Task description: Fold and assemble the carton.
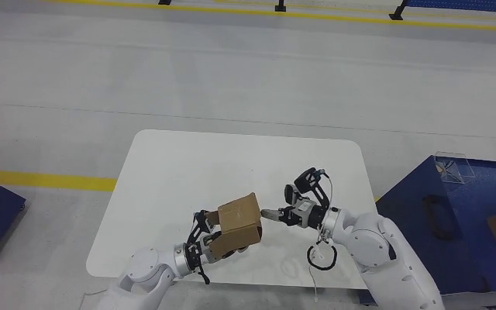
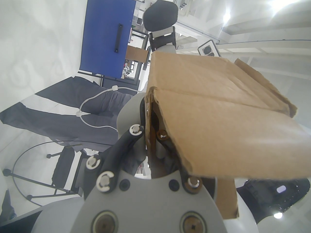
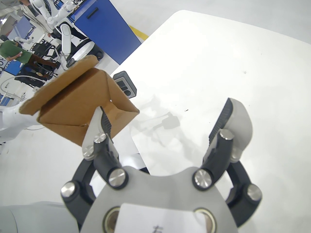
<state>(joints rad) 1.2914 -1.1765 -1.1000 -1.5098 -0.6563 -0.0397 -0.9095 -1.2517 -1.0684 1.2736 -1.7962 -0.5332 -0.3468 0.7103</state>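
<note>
Left gripper [image 1: 205, 231] clamps carton [image 1: 239, 223] over the table [image 1: 232, 163] near edge; right gripper [image 3: 165, 109] open just beside.

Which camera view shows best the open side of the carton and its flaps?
The right wrist view: the carton turns its open side and spread flaps toward that camera, next to the open right gripper. The left wrist view gives its outer panels from close. The top view shows it small, over the table.

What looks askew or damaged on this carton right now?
The carton hangs tilted in the left gripper above the table, its flaps sticking out, and one flap edge looks ragged. Nothing is spilled.
</note>
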